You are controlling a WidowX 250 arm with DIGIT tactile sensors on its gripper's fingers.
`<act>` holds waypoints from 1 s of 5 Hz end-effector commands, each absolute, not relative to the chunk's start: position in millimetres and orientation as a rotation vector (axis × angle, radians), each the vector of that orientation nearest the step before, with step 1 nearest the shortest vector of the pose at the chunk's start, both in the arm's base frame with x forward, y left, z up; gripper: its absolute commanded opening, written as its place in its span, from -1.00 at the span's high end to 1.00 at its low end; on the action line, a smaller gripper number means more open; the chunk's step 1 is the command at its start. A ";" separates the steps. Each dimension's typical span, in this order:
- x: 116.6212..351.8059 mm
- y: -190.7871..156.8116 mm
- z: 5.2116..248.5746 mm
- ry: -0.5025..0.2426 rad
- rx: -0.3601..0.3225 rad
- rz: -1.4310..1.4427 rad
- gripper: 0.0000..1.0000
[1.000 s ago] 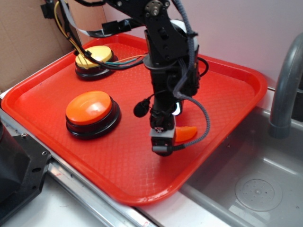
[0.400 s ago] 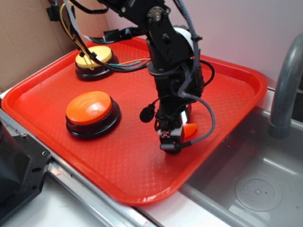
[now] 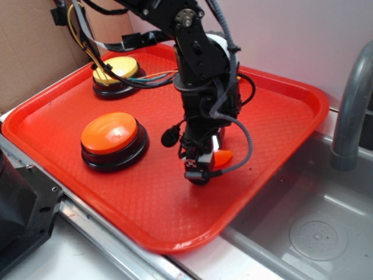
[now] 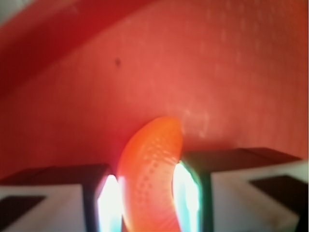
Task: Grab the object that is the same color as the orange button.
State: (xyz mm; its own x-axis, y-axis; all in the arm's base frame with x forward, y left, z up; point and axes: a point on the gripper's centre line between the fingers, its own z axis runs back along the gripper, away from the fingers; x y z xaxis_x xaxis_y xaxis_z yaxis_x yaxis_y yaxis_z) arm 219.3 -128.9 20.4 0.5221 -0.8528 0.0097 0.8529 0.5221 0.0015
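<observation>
The small glossy orange crescent [image 3: 222, 157] lies on the red tray [image 3: 280, 105], right of centre. My gripper [image 3: 201, 169] points down over it, and most of the crescent is hidden behind the fingers in the exterior view. In the wrist view the crescent [image 4: 152, 169] sits between my two fingers [image 4: 193, 186], which press against both of its sides. The orange button [image 3: 111, 135] with its black base stands on the tray's left part, well apart from the gripper.
A yellow-topped button [image 3: 116, 70] with wires stands at the tray's far left. A metal sink [image 3: 315, 233] and grey faucet pipe [image 3: 349, 111] lie to the right of the tray. Cardboard stands at the back left.
My gripper has shifted onto the crescent and closed on it; more of the crescent is now covered by the fingers than a second ago.
</observation>
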 end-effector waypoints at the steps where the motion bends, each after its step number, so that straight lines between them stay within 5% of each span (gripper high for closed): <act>1: 222.4 -95.9 116.7 -0.011 0.028 -0.662 1.00; 3: 184.9 -49.7 189.7 0.005 0.046 -0.162 1.00; 4: 176.9 -57.0 206.0 -0.017 0.104 0.090 1.00; 5: 177.9 -56.0 209.2 -0.061 0.093 0.106 1.00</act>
